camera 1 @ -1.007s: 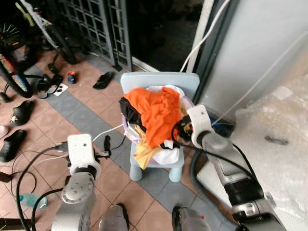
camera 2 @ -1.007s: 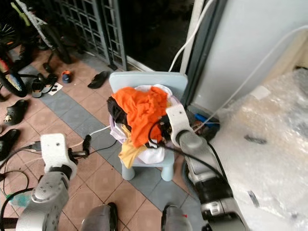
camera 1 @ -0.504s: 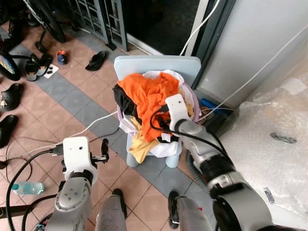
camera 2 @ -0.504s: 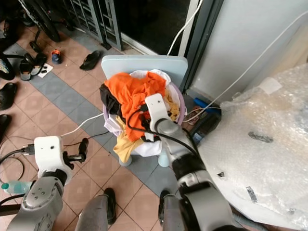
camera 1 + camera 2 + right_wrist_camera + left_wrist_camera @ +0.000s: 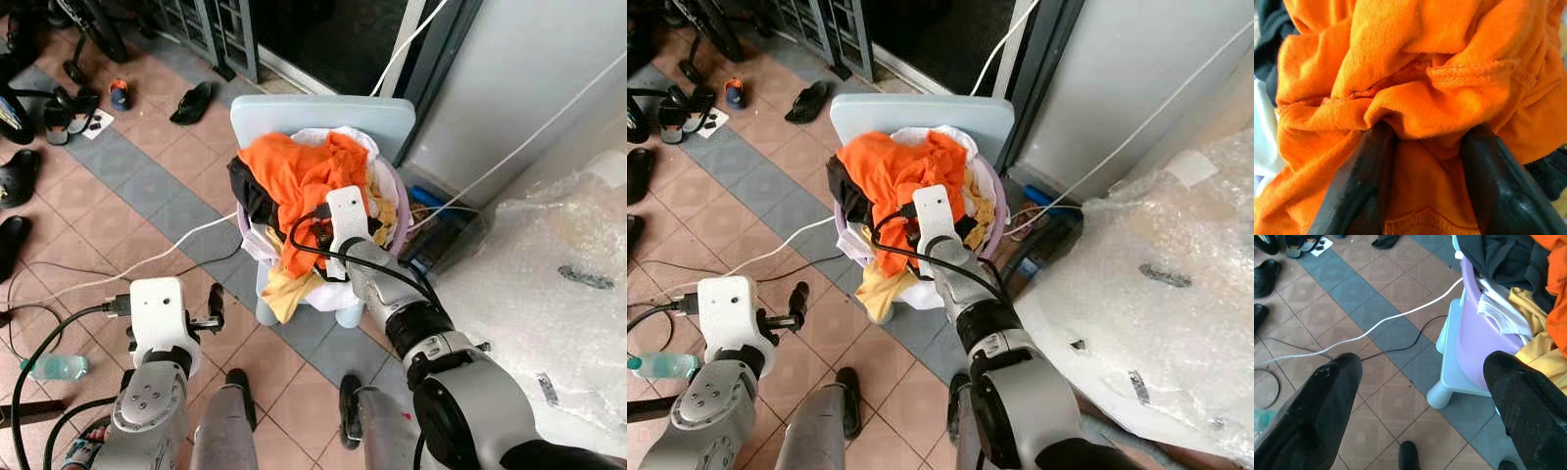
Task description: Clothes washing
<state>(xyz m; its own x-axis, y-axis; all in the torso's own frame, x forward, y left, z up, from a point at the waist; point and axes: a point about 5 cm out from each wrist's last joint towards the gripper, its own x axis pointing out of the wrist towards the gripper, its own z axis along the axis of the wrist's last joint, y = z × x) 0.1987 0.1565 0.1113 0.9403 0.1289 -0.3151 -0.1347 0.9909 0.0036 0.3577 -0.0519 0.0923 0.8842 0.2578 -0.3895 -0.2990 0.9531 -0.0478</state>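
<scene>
A lavender laundry basket (image 5: 1469, 333) stands on a pale blue child's chair (image 5: 323, 113). It is heaped with clothes: an orange garment (image 5: 304, 176) on top, with black, white and yellow pieces under it. My right gripper (image 5: 1427, 132) is pushed into the front of the pile, and its fingers (image 5: 1359, 181) are still apart, with the orange garment between them. In the eye views its white wrist block (image 5: 345, 211) sits against the cloth. My left gripper (image 5: 1422, 364) hangs open and holds nothing, low over the tiled floor to the left of the chair.
A white cable (image 5: 147, 259) and a thin black one run across the tiles to the chair. Sandals (image 5: 191, 103) and bicycle wheels lie at the far left. A bubble-wrapped bulk (image 5: 578, 255) stands close on the right, and a bottle (image 5: 54, 367) lies by my left side.
My right gripper has moved from the basket's right edge into the orange garment at the front of the pile. The camera has leaned in closer. The left arm has barely moved.
</scene>
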